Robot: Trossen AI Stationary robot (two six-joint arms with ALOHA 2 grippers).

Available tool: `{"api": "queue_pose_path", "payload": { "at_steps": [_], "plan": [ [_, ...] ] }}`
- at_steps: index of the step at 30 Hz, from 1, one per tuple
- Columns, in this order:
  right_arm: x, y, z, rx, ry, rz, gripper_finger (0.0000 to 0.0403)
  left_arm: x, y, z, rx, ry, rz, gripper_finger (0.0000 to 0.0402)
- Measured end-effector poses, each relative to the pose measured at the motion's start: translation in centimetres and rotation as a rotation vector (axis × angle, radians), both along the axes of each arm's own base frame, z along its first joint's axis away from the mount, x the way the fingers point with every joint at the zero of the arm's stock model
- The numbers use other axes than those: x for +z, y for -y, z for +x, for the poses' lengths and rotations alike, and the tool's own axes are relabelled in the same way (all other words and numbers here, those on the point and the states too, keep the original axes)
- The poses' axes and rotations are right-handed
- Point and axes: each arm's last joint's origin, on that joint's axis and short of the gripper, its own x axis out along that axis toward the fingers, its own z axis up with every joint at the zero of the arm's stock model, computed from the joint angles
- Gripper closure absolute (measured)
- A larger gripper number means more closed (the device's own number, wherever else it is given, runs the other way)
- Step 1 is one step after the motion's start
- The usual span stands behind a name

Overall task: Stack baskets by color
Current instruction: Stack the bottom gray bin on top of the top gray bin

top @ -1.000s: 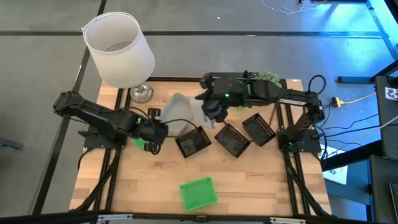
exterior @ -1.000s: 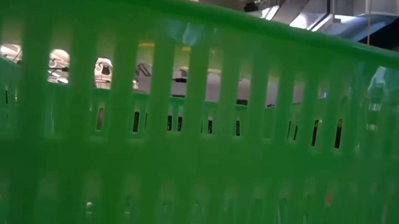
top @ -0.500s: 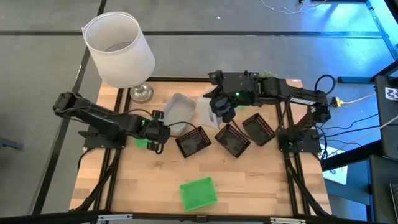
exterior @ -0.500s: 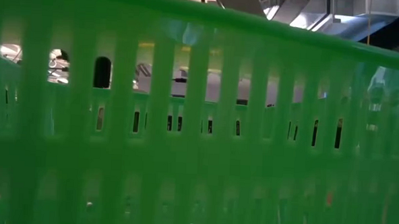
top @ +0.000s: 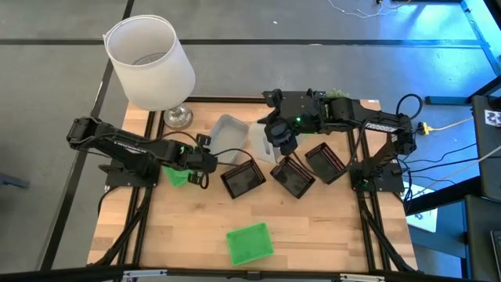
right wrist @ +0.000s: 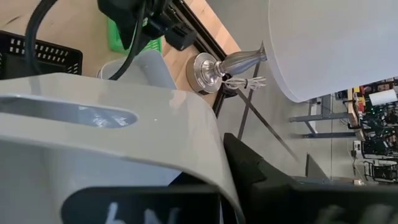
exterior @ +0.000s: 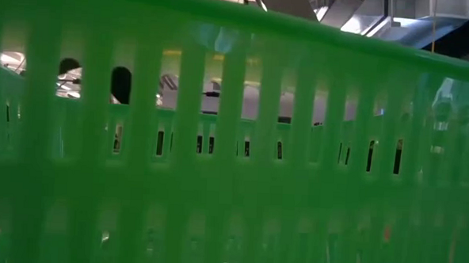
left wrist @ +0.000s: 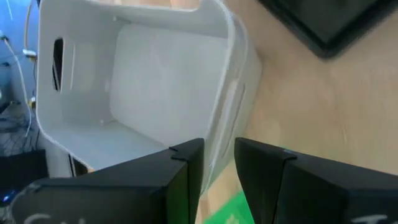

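- The left gripper [top: 208, 160] reaches in from the left side of the table [top: 313, 227], its fingers [left wrist: 186, 168] close to the green basket under that arm, a narrow gap between them
- A grey-white basket lies at the far middle of the table, just right of the lamp base [top: 178, 117]
- The right gripper [top: 282, 142] is clenched on the rim of a second grey-white basket [top: 258, 141], which sits tilted just right of the first one
- In the right wrist view this held basket [right wrist: 112, 124] fills the foreground, with the white lampshade [right wrist: 336, 43] beyond it
- Three black baskets stand in a row across the middle: one [top: 243, 178] just near the grey-white pair, one [top: 293, 175] in the centre, one [top: 326, 164] furthest right
- A green basket [top: 250, 243] sits alone at the near edge; it fills the low view [exterior: 233, 163]
- Another green basket [top: 176, 175] lies under the left arm, partly hidden
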Motion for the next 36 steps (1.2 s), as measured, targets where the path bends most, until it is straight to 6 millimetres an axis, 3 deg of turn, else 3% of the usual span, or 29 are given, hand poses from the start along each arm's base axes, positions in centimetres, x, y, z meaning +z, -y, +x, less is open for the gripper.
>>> {"api": "queue_pose_path", "payload": {
  "at_steps": [15, 23, 30, 36],
  "plan": [
    [0.0, 0.0, 0.0, 0.001, 0.000, 0.001, 0.0403, 1.1, -2.9, 2.1, -0.056, 0.199, -0.089, 0.0317],
    [0.0, 0.0, 0.0, 0.002, 0.001, 0.002, 0.0403, 2.7, -2.3, 1.2, -0.017, 0.270, -0.006, 0.0317],
    [0.0, 0.0, 0.0, -0.013, 0.009, 0.021, 0.0403, 2.8, -2.7, -0.8, 0.252, 0.246, 0.109, 0.0317],
    [0.0, 0.0, 0.0, -0.025, 0.009, 0.038, 0.0403, 1.9, -4.6, -1.0, 0.462, 0.245, 0.091, 0.0317]
  ]
}}
